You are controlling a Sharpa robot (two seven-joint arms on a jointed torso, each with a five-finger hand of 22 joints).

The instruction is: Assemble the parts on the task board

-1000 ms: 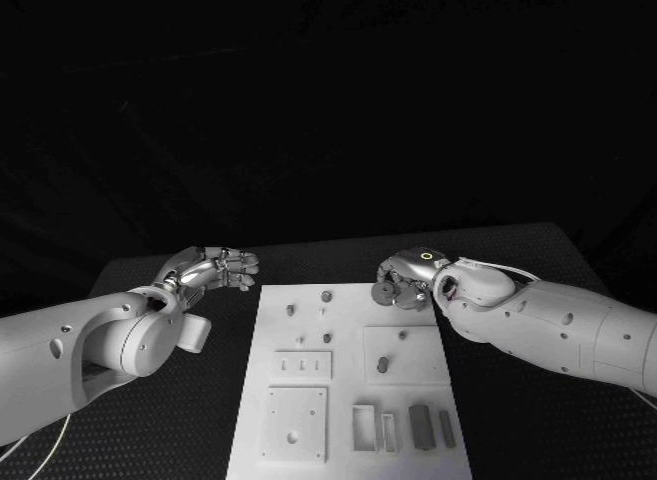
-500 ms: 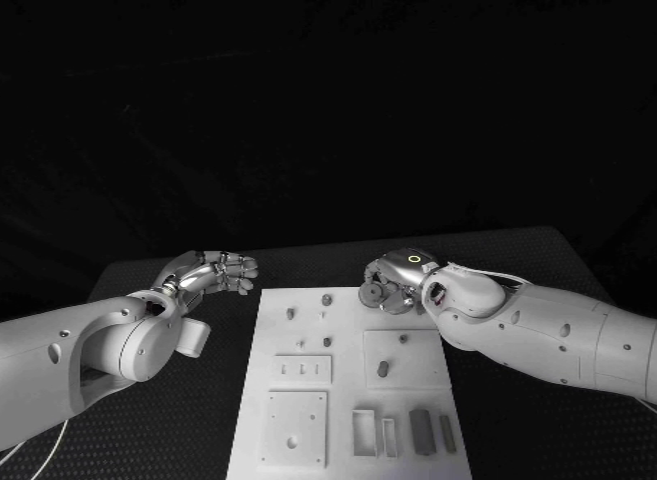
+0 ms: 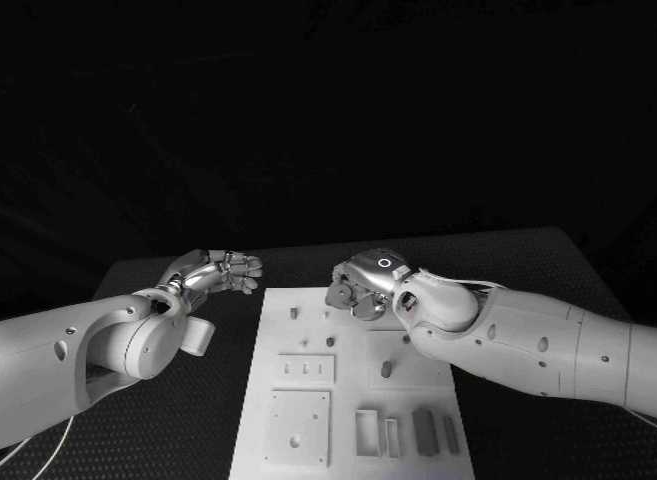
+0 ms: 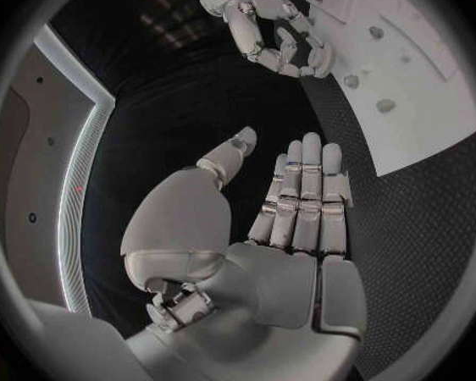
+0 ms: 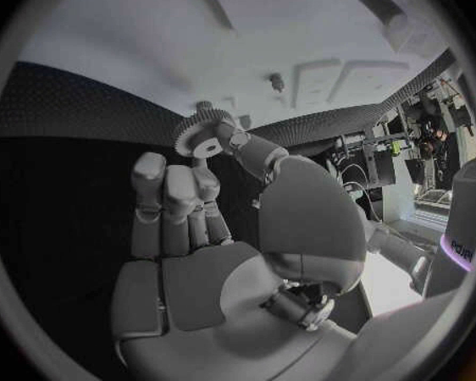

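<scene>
Pinching a small gear (image 5: pixel 201 137) between thumb and a fingertip, the right hand (image 3: pixel 360 287) hovers over the far end of the board (image 3: pixel 350 455), near its pegs. Left hand (image 3: pixel 213 272) sits just off the board's far left corner, fingers apart, holding nothing.

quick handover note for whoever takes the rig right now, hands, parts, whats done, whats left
Right robot hand: pinches a small gear between thumb and a finger, over the far end of the task board.
Left robot hand: holds nothing, fingers out straight, over the black table just off the board's far left corner.
Board: pegs at the far end, slotted blocks mid-board, rectangular pieces along the near edge.
Done: gear picked up.
Left: seat the gear, probably on a far-end peg, then the remaining pieces.
</scene>
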